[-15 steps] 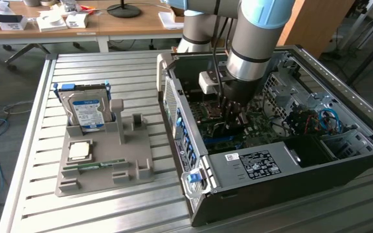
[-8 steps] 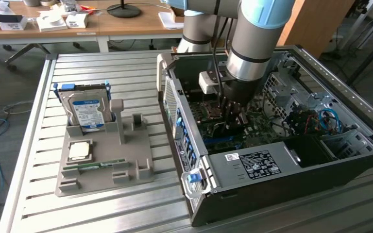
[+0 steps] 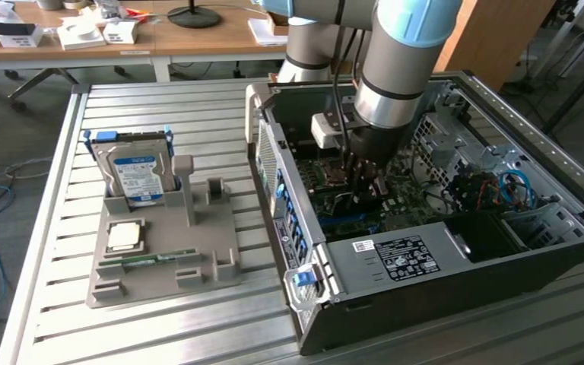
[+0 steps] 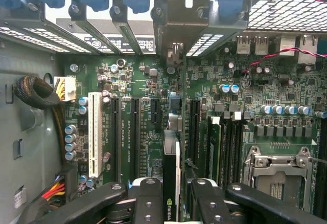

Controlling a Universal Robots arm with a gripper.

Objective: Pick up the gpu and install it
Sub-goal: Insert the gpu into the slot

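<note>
The gpu (image 4: 171, 165) stands on edge inside the open computer case (image 3: 455, 251), seen from its upper edge as a thin dark card. Its grey metal bracket (image 4: 175, 27) sits among the rear slot covers. My gripper (image 4: 171, 196) is shut on the card, with one black finger (image 4: 148, 198) on each side of it. The card lies along a black expansion slot of the green motherboard (image 4: 265, 88); I cannot tell whether it is seated. In the exterior view my gripper (image 3: 363, 182) reaches straight down into the case over the motherboard, with the dark card (image 3: 339, 176) between its fingers.
A grey holder (image 3: 165, 258) at the exterior view's left carries a silver hard drive (image 3: 134, 171), a processor chip (image 3: 125, 236) and a green memory stick (image 3: 150, 258). Inside the case are a white slot (image 4: 94, 132), the processor socket (image 4: 278, 168), cable bundles (image 4: 36, 93) and blue cables (image 3: 515, 186).
</note>
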